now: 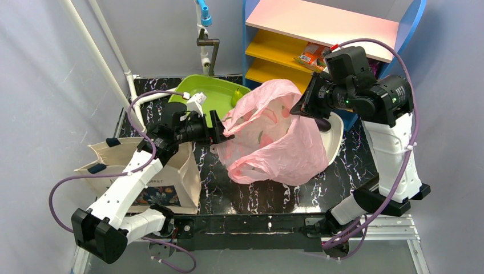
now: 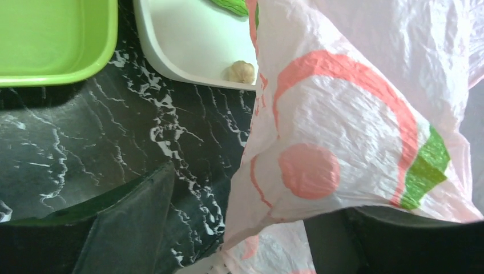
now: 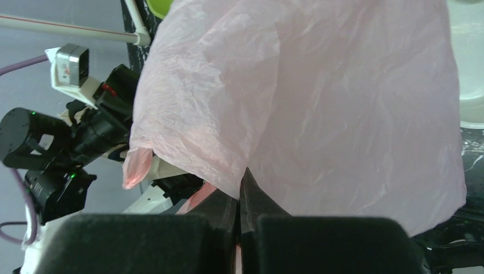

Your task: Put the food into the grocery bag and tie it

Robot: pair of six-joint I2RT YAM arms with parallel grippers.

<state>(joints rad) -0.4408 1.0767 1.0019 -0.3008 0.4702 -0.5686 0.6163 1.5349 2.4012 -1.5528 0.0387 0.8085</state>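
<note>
Both arms work the crinkly pink plastic grocery bag.
Our right gripper pinches it tight, our left gripper gapes wide with nothing held. We'd centre the bag's edge before closing.

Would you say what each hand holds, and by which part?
Right hand pinches a fold of the bag; left hand is open, holding nothing.
</note>
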